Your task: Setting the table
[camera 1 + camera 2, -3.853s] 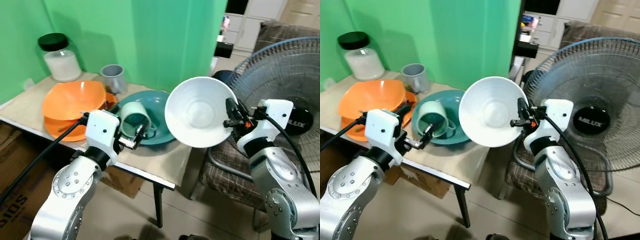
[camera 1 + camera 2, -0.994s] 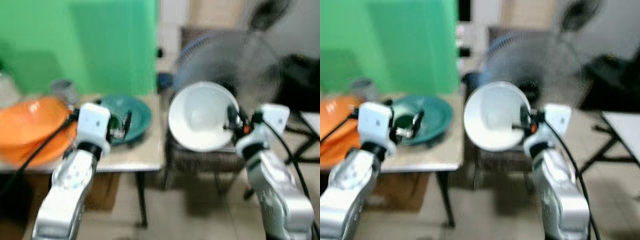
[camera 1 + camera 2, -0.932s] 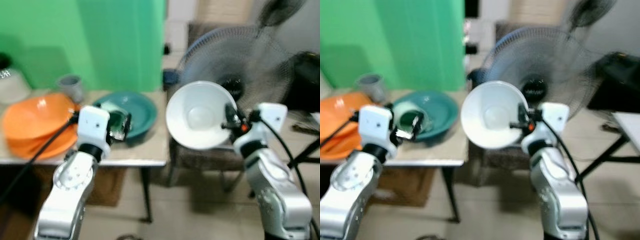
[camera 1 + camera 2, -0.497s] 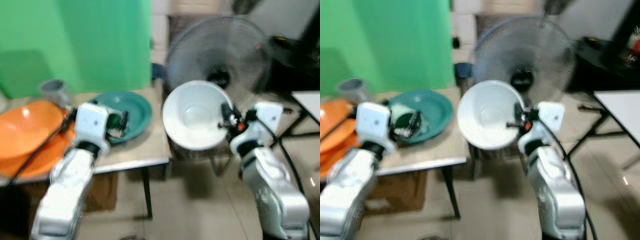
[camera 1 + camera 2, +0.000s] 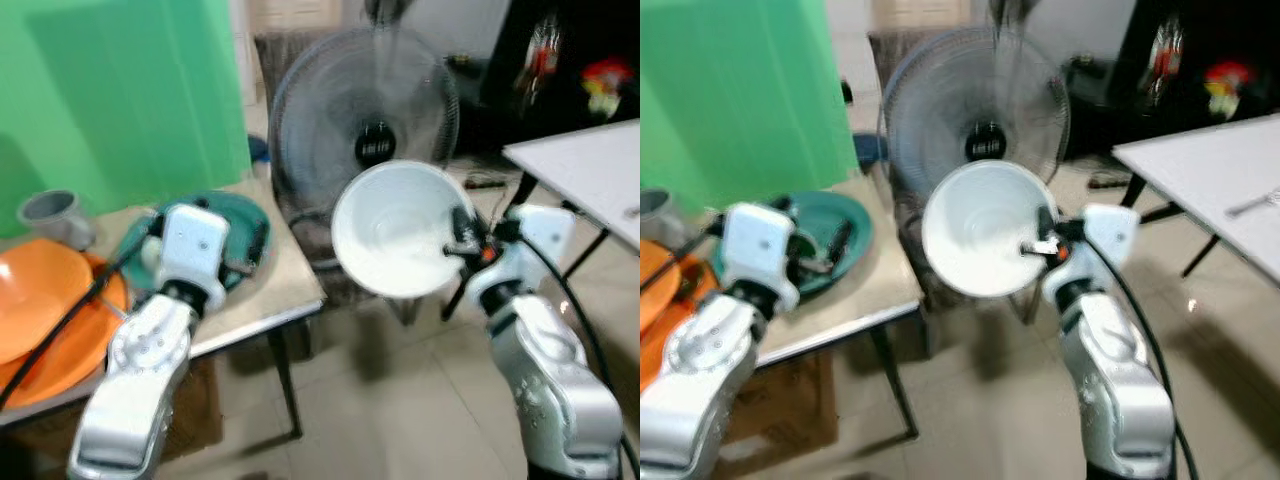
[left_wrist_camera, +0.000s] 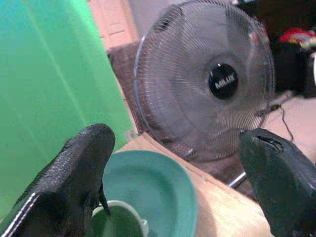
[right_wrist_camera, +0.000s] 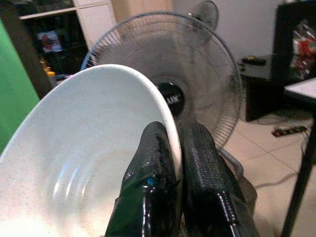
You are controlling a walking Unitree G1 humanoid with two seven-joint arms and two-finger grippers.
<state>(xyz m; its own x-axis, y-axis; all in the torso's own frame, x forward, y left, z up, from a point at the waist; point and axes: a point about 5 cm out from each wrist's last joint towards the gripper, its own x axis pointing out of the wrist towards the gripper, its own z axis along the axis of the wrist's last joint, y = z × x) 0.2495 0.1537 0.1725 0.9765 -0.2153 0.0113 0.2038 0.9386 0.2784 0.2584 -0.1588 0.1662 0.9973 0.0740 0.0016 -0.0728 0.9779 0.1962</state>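
While the head views are somewhat blurred, a tall green screen (image 5: 120, 90) fills the robot's left side, and a large standing fan (image 5: 365, 125) with a dark hub stands behind the middle of the scene. On the far right the corner of a white table (image 5: 585, 165) reaches in on thin dark legs, well apart from the low beige table (image 5: 285, 290) on the left. That beige table carries a stack of orange bowls (image 5: 40, 300) at its left end, a grey cup (image 5: 55, 215) behind them near the screen, and a teal plate (image 5: 245, 225) toward its right edge.

Held up in the air between the two tables, in front of the fan, is the white bowl (image 5: 400, 243), tipped on its side so its hollow faces the camera. The right gripper (image 7: 177, 148) pinches the bowl's rim, one black finger inside the wall and one outside, pressed tight against it.

Just above the teal plate hovers the left gripper (image 6: 177, 153), its two black fingers spread wide with nothing between them. Below it, on the plate, lies a pale green mug (image 6: 118, 222), seen only in part past the near finger (image 6: 74, 173).
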